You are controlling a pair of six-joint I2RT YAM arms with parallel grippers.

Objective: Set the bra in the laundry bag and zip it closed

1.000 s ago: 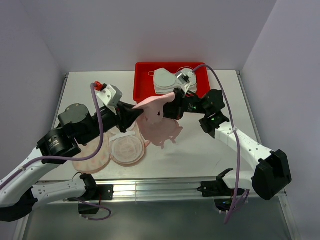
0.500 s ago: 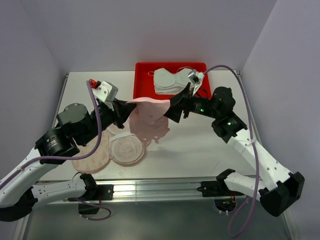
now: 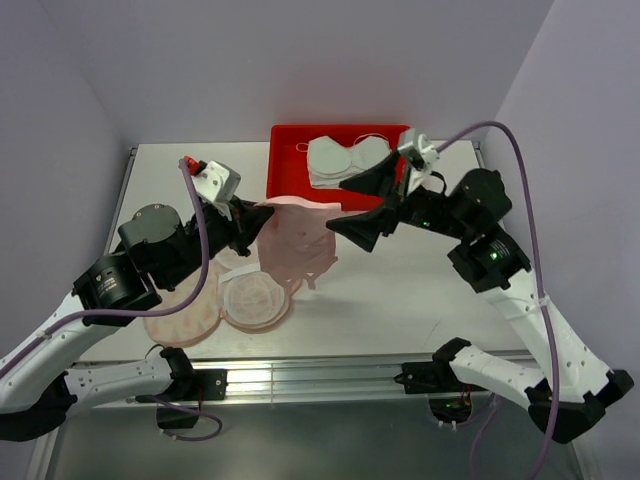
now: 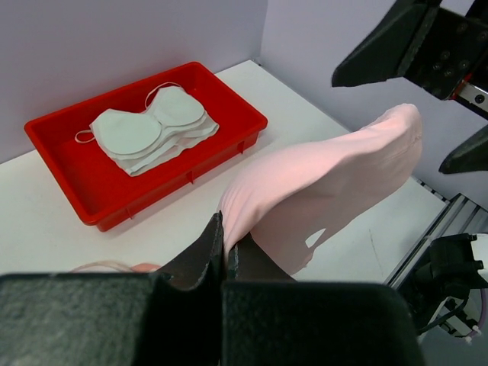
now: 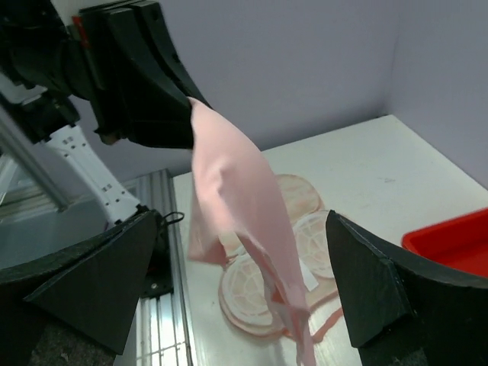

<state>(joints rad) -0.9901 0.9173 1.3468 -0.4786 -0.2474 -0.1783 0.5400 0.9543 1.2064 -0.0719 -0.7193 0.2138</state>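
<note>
So the shared hold just ends: a second ago both arms have the pink bra (image 3: 297,240) stretched between them, and now the right tool (image 3: 350,205) lets go. Its fingers are spread wide and it's backed off to about 3 o'clock of the garment, clear of the fabric. The left tool (image 3: 250,222) is pressed together on the bra's upper edge, so the whole thing hangs from that one pinch. It droops over the middle of the counter (image 3: 400,290) instead of being pulled flat like before.

The laundry bag (image 3: 250,300) hasn't budged. It lies opened out in two round halves on the counter at roughly 7 o'clock from the dangling bra, right under the left arm. The bra's lower edge looks close to the nearer half from above, but it's hard to tell if they touch. The red tray (image 3: 285,170) with the stack of white bras (image 3: 345,160) sits at 12 o'clock, not involved.

For the task, nothing's in the bag yet and the zip isn't started. The right arm probably takes hold of the bra again next, and the left one lets go. The left one is then free to tuck in the loose bits or hold the bag steady. The floppy straps look like the part that could catch on the zip.
</note>
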